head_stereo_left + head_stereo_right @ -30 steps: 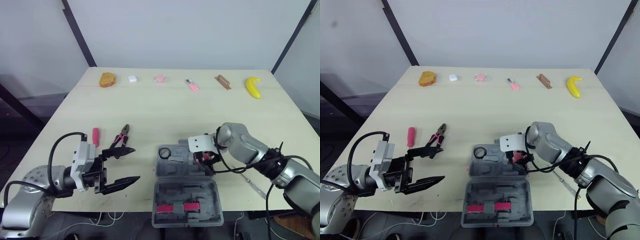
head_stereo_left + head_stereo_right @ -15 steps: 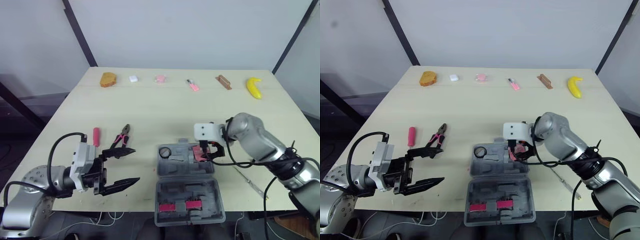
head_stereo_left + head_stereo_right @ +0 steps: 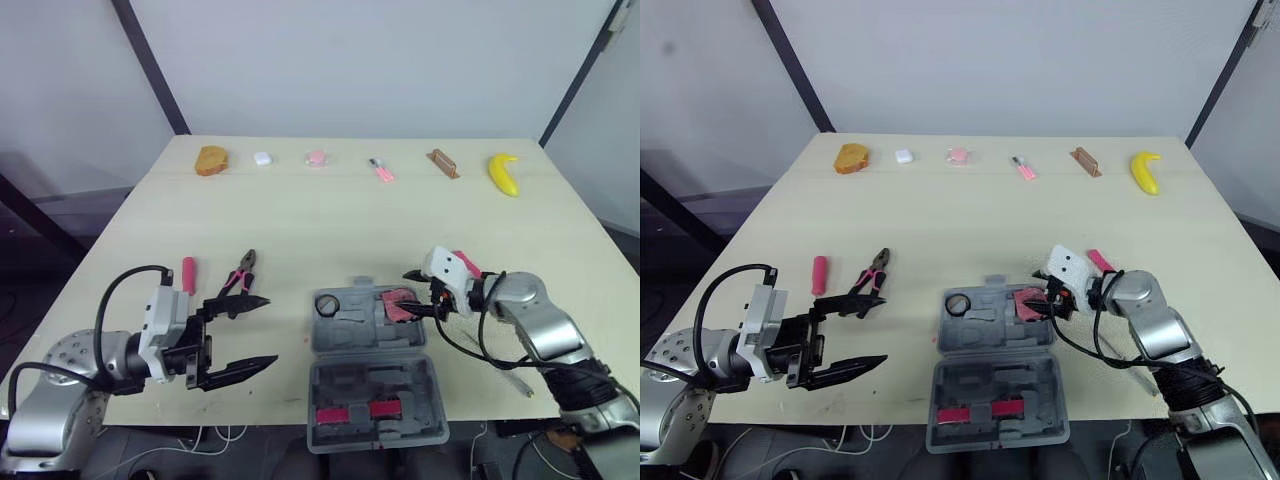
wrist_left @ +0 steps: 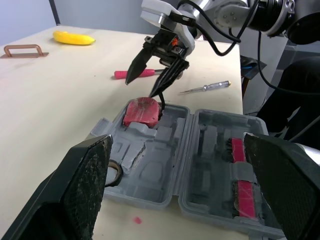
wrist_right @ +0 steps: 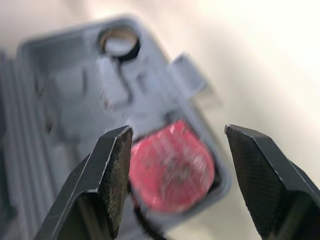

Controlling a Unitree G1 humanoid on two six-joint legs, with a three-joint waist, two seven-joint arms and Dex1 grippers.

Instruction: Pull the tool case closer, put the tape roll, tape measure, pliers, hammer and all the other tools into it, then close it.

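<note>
Spotter: Right gripper [image 3: 412, 296] has risen and turned since half a second ago. Its white housing sat over the case's far wall then; now it hangs by the case's right end.
Logger: Fingers?
Spotter: Moderately spread, nothing between them, tips aimed at the tape measure [image 3: 396, 305]. They are just beside it (contact I cannot tell).
Logger: Tape measure's place?
Spotter: Red, lying in the far right pocket of the tool case [image 3: 350, 335], same spot as half a second ago. Case lies open flat at the near table edge, lid toward the robot.
Logger: Other tools?
Spotter: Tape roll [image 3: 328, 303] sits in the case's far left pocket. Pliers [image 3: 240, 276] lie on the table [image 3: 300, 215] left of the case, apart from it, with a red-handled tool [image 3: 190, 273] just left of them. Pink-handled tool [image 3: 462, 263] is on the table behind the right gripper. Thin screwdriver [image 4: 205, 88] lies right of the case.
Logger: Left side?
Spotter: Left gripper [image 3: 268, 330] is spread wide and empty over the near left table. Its upper finger is near the pliers' handles. Unmoved.
Logger: Far edge?
Spotter: Row of small items, banana [image 3: 503, 173] at its right end.
</note>
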